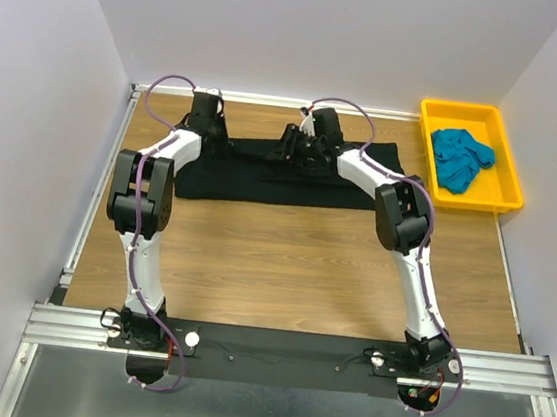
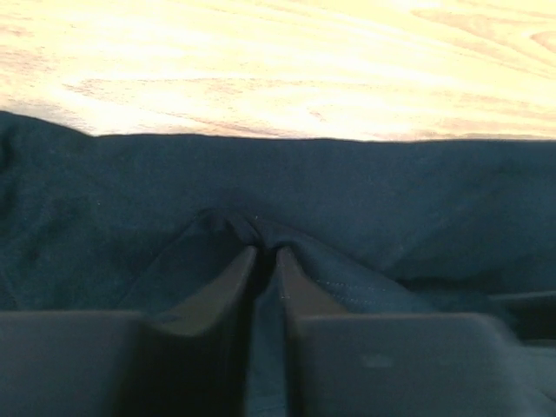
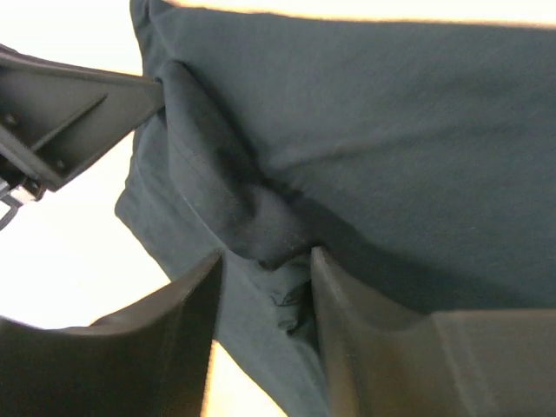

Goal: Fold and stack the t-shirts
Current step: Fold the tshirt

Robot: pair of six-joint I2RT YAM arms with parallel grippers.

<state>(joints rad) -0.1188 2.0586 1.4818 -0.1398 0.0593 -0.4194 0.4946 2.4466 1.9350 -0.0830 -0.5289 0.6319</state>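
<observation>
The black t-shirt [image 1: 261, 181] lies folded into a long band across the far side of the table. My left gripper [image 1: 207, 130] rests on its left end. In the left wrist view its jaws [image 2: 267, 252] stand a narrow slit apart, with a raised ridge of the black t-shirt [image 2: 391, 200] just at their tips. My right gripper [image 1: 301, 146] is over the band's far edge near the middle. Its jaws [image 3: 267, 256] are open, straddling a loose bunch of black t-shirt [image 3: 391, 130]. The teal-blue t-shirt [image 1: 460, 159] lies crumpled in the tray.
A yellow plastic tray [image 1: 476, 111] sits at the far right corner, beside the black band's right end. Bare wooden tabletop [image 1: 283, 259] stretches between the shirt and the arm bases. White walls enclose the table on three sides.
</observation>
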